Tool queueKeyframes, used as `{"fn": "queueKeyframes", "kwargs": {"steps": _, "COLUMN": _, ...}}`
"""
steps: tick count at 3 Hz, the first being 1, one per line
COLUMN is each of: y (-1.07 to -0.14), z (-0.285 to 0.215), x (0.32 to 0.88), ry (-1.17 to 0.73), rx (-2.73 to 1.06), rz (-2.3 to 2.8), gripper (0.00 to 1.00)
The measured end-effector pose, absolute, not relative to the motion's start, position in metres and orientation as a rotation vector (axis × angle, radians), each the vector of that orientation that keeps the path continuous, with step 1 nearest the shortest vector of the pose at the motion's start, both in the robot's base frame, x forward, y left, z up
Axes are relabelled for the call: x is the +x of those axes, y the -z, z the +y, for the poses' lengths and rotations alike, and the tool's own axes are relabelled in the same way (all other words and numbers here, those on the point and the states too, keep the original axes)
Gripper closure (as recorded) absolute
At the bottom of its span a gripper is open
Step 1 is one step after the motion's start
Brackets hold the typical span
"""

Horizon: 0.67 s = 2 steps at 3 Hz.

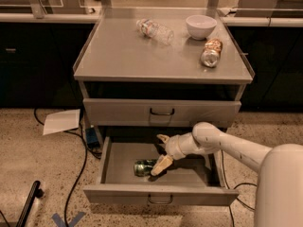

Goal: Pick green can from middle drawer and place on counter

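The green can (143, 167) lies on its side on the floor of the open middle drawer (194, 176), left of centre. My gripper (162, 152) reaches into the drawer from the right and is open. One pale finger (161, 165) points down-left with its tip against the can's right end. The other finger (163, 138) sits higher, near the drawer's back. The can is not between the fingers. The counter (128, 56) is the grey cabinet top above.
On the counter lie a clear plastic bottle (155, 31), a white bowl (200, 26) and an orange-brown and silver can (211, 52). The drawer above (162, 111) is closed. A sheet of paper (61, 121) and cables lie on the floor at the left.
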<state>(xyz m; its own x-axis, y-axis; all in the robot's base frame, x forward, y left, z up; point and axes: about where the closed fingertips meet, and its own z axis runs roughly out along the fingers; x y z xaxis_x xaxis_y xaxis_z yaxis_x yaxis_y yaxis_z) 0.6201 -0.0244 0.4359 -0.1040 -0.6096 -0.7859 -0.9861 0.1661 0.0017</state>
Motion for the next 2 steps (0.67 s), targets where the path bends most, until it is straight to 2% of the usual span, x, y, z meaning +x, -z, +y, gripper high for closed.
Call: {"fn": "queueKeyframes", "kwargs": {"steps": 2, "y": -0.412, "z": -0.016, "x": 0.615, "ry": -0.703, "rx": -1.428, "rz": 1.823, "gripper": 0.0}}
